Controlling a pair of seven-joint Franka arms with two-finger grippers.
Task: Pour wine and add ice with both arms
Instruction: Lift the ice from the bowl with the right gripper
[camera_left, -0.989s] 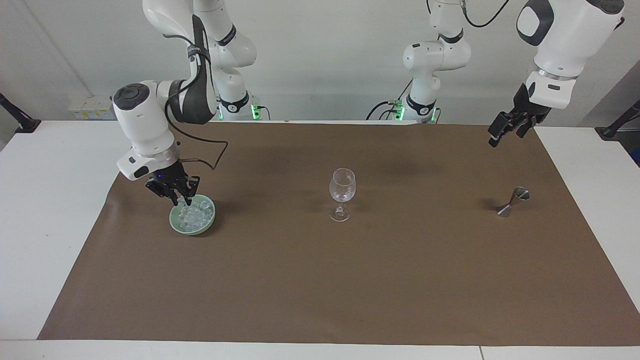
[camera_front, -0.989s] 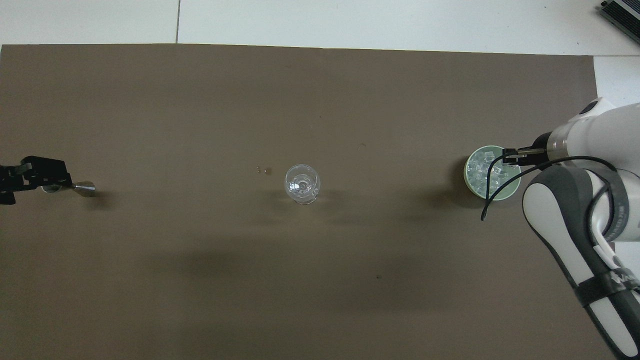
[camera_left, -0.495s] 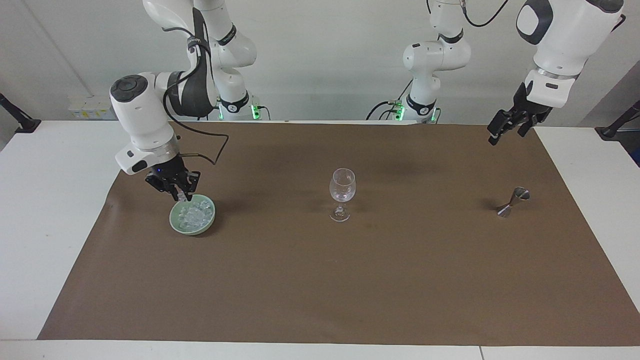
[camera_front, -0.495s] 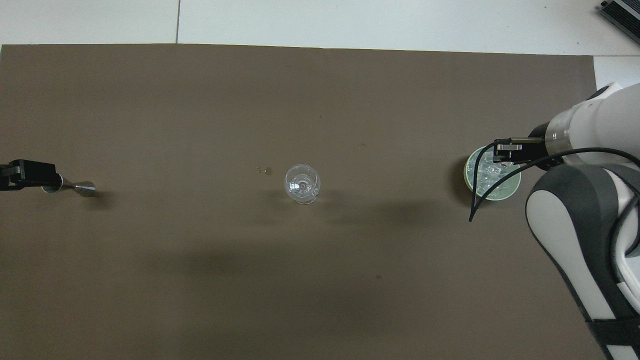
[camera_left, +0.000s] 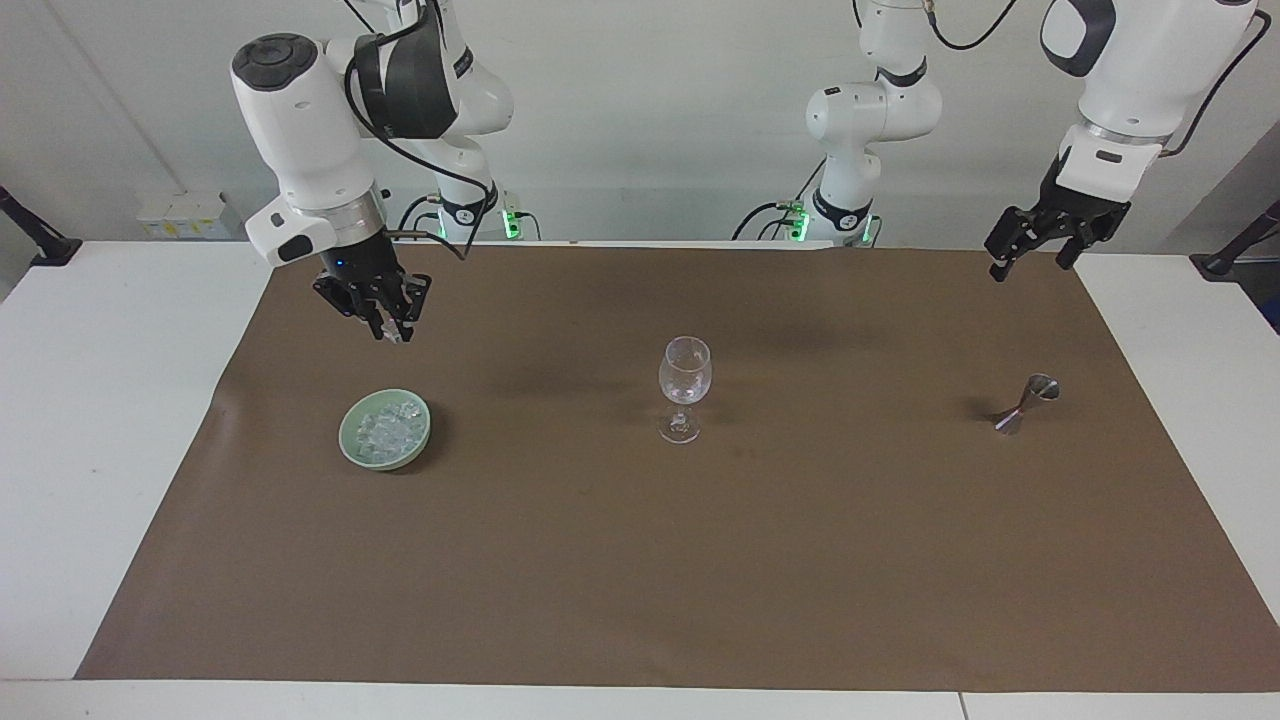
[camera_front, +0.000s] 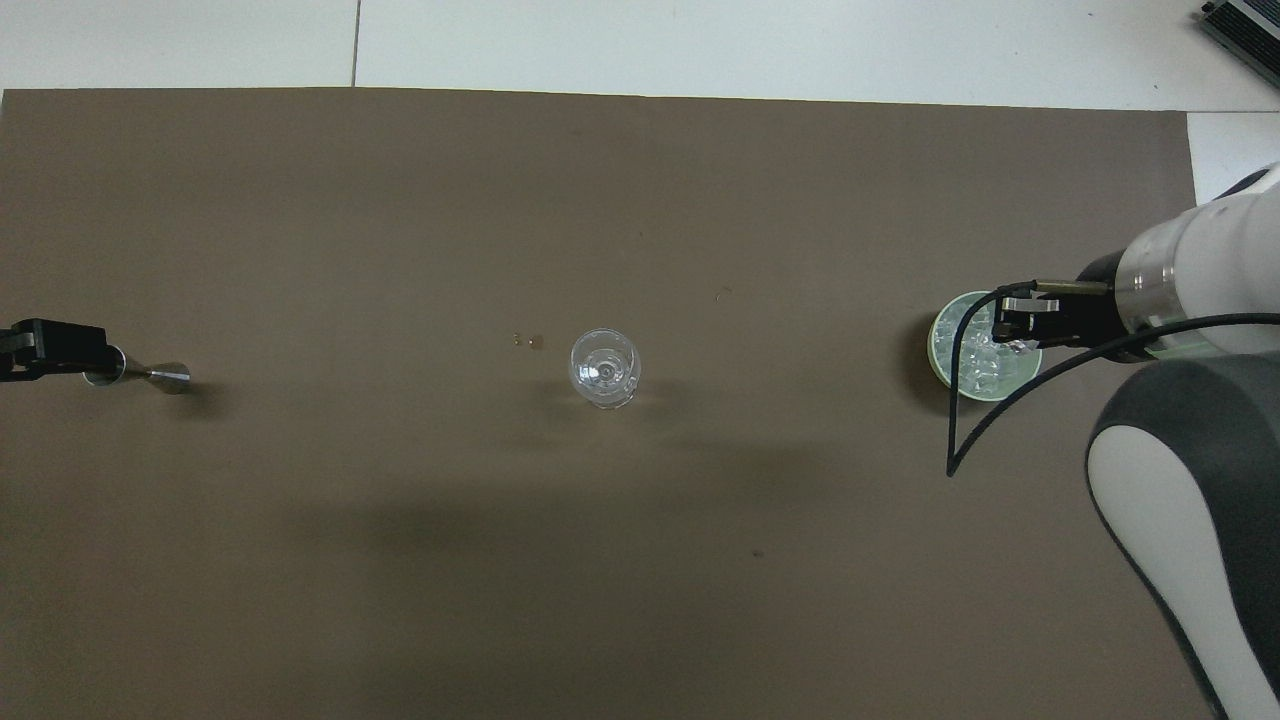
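A pale green bowl (camera_left: 348, 445) (camera_front: 937, 350) holds the ice (camera_left: 388, 428) (camera_front: 972, 362) at the right arm's end of the brown mat. My right gripper (camera_left: 392, 334) (camera_front: 1001, 326) hangs well above the mat by the bowl's robot side. It is shut, with a small whitish piece pinched at its tips. An empty stemmed wine glass (camera_left: 684, 378) (camera_front: 605, 368) stands upright at the mat's middle. A steel jigger (camera_left: 1026, 403) (camera_front: 140, 374) stands upright toward the left arm's end. My left gripper (camera_left: 1028, 263) (camera_front: 45, 347) is open, high over the mat's edge.
The brown mat (camera_left: 640, 560) covers most of the white table (camera_left: 90, 420). Two tiny specks (camera_front: 528, 341) lie on the mat beside the glass. Black clamps (camera_left: 35, 240) (camera_left: 1230, 255) sit at the table's corners nearest the robots.
My right gripper rose out of the ice bowl, staying shut, and now hangs high beside it. My left gripper lifted slightly and turned; the glass and jigger stayed put.
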